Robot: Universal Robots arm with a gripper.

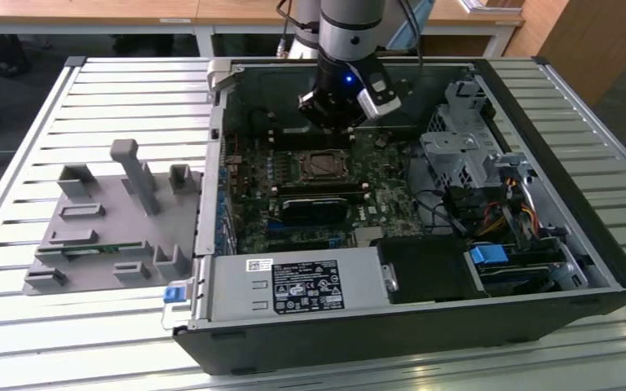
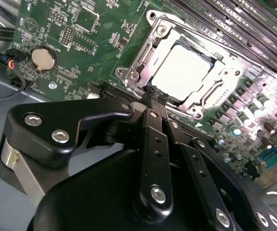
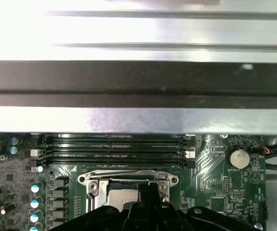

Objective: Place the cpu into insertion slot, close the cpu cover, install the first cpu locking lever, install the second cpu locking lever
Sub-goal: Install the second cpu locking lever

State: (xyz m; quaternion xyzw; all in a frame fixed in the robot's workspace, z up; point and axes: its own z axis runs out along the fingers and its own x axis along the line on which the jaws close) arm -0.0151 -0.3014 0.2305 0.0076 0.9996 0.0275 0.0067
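In the exterior view my gripper (image 1: 332,124) hangs inside the open computer case, just behind the insertion slot (image 1: 322,165) on the green motherboard. The cpu (image 2: 182,72), a pale square chip, lies in the slot. Over it the cpu cover (image 2: 145,53), a silvery frame, lies flat so the chip shows through its window. In the second wrist view my gripper (image 2: 153,93) is shut with nothing between its fingers, and its black tips are at the edge of the slot's metal rim. The first wrist view shows the gripper (image 3: 148,192) over the cover (image 3: 128,179).
A long black finned block (image 1: 319,208) lies in front of the slot. Memory slots (image 3: 119,147) run beside it, and a coin battery (image 2: 43,57) sits nearby. Case walls, a drive cage (image 1: 465,155) and cables crowd the exterior view's right. A grey fixture (image 1: 107,228) stands on the slatted table.
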